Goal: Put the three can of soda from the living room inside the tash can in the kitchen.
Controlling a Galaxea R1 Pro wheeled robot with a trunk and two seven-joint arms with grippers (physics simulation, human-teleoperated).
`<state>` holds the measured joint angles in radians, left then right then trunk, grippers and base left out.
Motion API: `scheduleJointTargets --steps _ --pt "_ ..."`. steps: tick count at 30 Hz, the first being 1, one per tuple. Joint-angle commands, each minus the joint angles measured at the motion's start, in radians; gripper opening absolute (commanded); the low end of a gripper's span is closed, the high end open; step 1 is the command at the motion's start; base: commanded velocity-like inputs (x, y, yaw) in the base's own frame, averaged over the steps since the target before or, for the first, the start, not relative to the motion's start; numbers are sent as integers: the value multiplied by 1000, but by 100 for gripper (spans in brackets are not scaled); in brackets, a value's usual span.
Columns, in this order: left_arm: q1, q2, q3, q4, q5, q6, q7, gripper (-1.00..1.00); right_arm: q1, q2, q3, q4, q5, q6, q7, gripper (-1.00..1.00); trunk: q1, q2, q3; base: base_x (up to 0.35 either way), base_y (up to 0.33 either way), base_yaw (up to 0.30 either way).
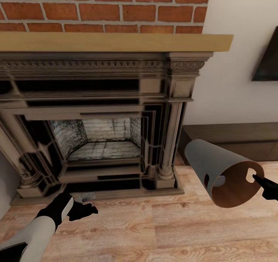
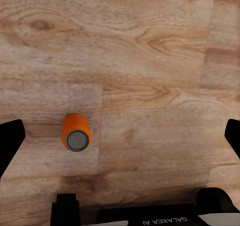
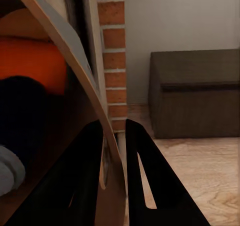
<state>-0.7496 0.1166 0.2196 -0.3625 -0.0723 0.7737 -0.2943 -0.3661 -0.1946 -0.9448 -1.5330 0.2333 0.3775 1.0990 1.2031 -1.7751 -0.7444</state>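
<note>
Living room, at the fireplace (image 1: 96, 111): I hold the bin (image 1: 224, 173) tipped on its side in my right gripper (image 3: 114, 151), whose fingers pinch the rim wall between them, one inside and one outside. The bin hangs in the air at about four o'clock in my head view, mouth turned toward me, above the plank floor (image 1: 162, 231).

Inside the bin, my right wrist camera shows an orange can (image 3: 32, 68) and a dark can (image 3: 20, 121) lying against the coppery wall, so I judge two of the three cans are already collected.

The third, an orange can (image 2: 76, 132), stands upright on the planks below my left gripper (image 2: 120, 136). That gripper hangs over it with fingers spread wide and nothing between them; the can sits toward one finger, off centre. In the head view the left gripper (image 1: 83, 210) is at seven o'clock, just in front of the hearth plinth (image 1: 100, 194).

Left to do, as I judge it: close on this can, drop it in the bin, then carry the bin to the kitchen.

Room to move: open floor from five to seven o'clock. The plinth edge crowds my left gripper at twelve o'clock. A low dark bench (image 1: 231, 138) stands behind the bin at two o'clock, near but apart.
</note>
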Motion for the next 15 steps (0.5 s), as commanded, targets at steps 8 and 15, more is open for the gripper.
scheduleJointTargets --steps 8,15 --pt "3 0 0 0 1 -6 0 100 -2 -2 -4 -44 -3 58 7 -100 31 -56 -25 0 0 0" --pt "4 0 0 0 2 -7 0 100 -2 -25 -7 -48 -3 70 7 -100 58 -105 -47 0 0 0"
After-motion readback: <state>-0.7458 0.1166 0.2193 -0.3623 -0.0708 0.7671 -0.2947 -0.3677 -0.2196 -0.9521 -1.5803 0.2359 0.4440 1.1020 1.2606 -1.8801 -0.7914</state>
